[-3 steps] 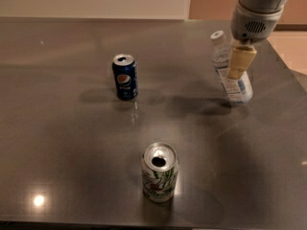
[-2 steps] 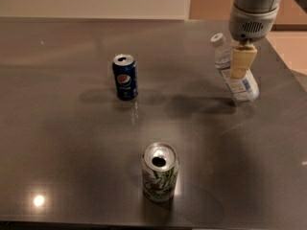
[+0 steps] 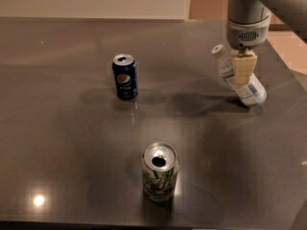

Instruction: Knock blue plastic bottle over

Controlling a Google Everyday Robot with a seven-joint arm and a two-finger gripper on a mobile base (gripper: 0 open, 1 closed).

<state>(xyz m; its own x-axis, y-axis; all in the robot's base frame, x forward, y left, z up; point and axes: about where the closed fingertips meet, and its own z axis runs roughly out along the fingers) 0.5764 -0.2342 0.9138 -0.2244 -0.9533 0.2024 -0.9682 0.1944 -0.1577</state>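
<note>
The blue plastic bottle (image 3: pixel 249 91), clear with a white cap and a blue-and-white label, is at the right side of the grey table (image 3: pixel 72 143). It is tilted steeply, cap pointing up and left, base on the table to the lower right. My gripper (image 3: pixel 244 70) hangs from the grey arm straight above it, its pale fingertips against the bottle's upper side and covering part of its middle.
A dark blue Pepsi can (image 3: pixel 125 76) stands upright left of centre. A white-and-green soda can (image 3: pixel 159 172) stands upright near the front edge. The table's right edge runs close behind the bottle, with floor beyond it.
The bottle has tipped further, its cap moving down and its base sliding right. My gripper has moved slightly down and right with it.
</note>
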